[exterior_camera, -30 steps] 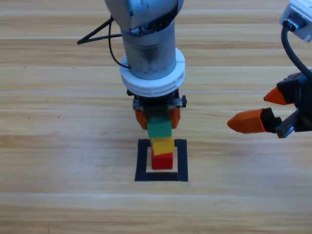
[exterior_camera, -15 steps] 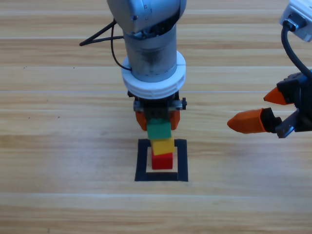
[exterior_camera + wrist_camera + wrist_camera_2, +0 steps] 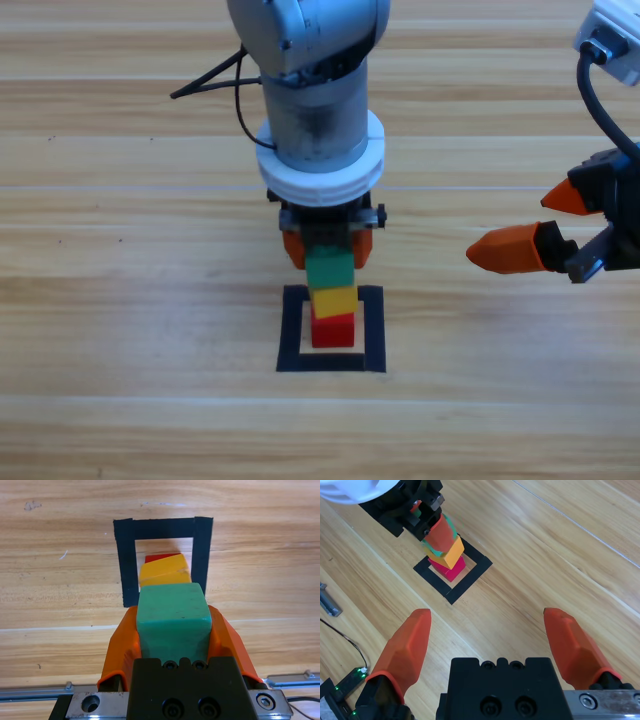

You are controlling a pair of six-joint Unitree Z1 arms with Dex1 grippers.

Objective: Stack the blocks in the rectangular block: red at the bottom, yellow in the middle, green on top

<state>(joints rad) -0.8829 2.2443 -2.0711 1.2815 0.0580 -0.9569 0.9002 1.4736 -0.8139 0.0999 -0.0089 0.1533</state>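
Currently left gripper [image 3: 172, 625] clamped on green [image 3: 329, 268] atop yellow [image 3: 332, 299], red [image 3: 333, 329] lowest, inside rectangular block [image 3: 372, 330] | risk: uneven jaw release drags green, toppling the tower | right gripper [image 3: 553, 224] splayed, well apart at right

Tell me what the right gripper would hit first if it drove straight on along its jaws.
Probably bare table. The right gripper, jaws open, points down at wood beside the taped rectangle. The stack there, with the green cube in the left gripper, lies left of that line, though depth is unclear.
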